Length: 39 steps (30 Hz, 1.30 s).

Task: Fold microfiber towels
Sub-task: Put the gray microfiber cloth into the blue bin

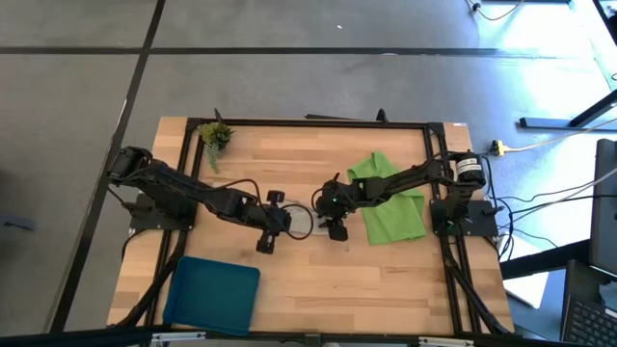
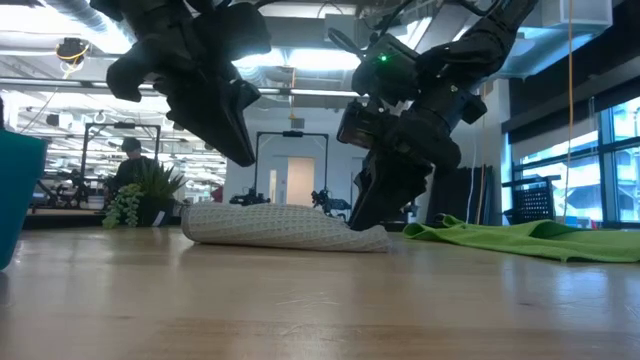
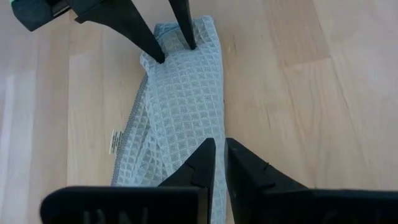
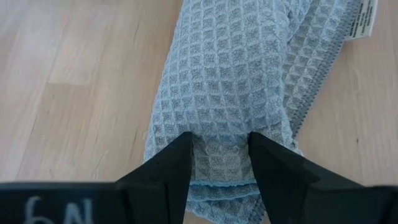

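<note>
Grey towel [image 1: 300, 221] lying on the surface as a narrow folded strip, long axis running from one tool to the other. Left tool [image 3: 220, 163] above one end of the strip, fingers together, gripping nothing. Right tool [image 4: 219, 160] at the opposite end, fingers apart and straddling that end of the cloth, tips down on it. Likely the nearer arm for the next fold, judging by contact. Green towel [image 1: 390, 204] spread flat beyond the grey towel's right end, under the right arm, not yet folded.
</note>
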Motion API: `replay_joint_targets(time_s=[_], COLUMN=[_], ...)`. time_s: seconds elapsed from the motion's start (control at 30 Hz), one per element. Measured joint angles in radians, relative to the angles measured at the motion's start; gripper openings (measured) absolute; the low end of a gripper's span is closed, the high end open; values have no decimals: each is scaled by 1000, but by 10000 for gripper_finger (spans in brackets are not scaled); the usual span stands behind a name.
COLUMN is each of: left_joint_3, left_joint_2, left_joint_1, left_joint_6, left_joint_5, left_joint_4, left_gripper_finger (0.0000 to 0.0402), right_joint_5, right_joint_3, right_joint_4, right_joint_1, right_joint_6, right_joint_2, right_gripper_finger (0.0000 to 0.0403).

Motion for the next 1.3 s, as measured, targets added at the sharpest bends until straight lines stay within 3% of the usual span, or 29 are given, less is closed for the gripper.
replay_joint_targets(time_s=[0.87, 1.03, 1.3], left_joint_3=[-1, -1, -1], left_joint_2=[1, 1, 9], left_joint_1=[1, 1, 10], left_joint_6=[-62, -69, -69], left_joint_5=[-16, -15, -13], left_joint_4=[-1, 10, 25], left_gripper_finger=[30, 90, 262], right_joint_5=[-4, -5, -5], right_joint_3=[1, 1, 2], right_joint_4=[3, 3, 3], right_joint_1=[0, 0, 0], right_joint_6=[0, 0, 0], right_joint_2=[-1, -2, -2], right_gripper_finger=[163, 163, 163])
